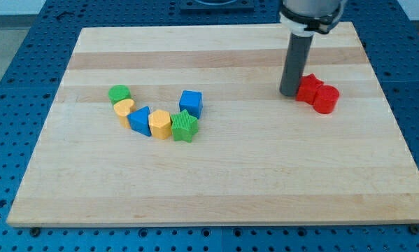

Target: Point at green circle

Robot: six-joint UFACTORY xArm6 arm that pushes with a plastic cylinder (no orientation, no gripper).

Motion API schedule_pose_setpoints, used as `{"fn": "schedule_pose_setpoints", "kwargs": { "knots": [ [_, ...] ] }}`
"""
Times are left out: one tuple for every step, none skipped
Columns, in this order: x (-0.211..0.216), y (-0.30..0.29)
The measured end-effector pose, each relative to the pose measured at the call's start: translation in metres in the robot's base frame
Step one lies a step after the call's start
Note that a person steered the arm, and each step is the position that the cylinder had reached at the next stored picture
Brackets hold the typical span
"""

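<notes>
The green circle [119, 93] sits at the view's left of the wooden board [216, 182], at the upper left end of a curved row of blocks. Below it lie a yellow heart [124, 108], a blue triangle [140, 120], a yellow hexagon [160, 124], a green star [185, 127] and a blue cube [191, 103]. My tip [289, 93] is far to the view's right of the green circle, touching or just left of a red star [308, 88] and a red cylinder [326, 99].
The board rests on a blue perforated table [13, 84]. The rod rises from the tip to a grey arm mount [310, 10] at the view's top right.
</notes>
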State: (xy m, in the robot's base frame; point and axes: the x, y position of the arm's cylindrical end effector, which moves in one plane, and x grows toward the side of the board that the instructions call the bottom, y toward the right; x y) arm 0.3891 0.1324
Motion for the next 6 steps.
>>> {"fn": "schedule_pose_setpoints", "kwargs": {
  "knots": [
    [-0.003,0.009],
    [-0.018,0.000],
    [-0.053,-0.035],
    [-0.066,-0.072],
    [-0.067,-0.139],
    [-0.064,-0.213]
  ]
}}
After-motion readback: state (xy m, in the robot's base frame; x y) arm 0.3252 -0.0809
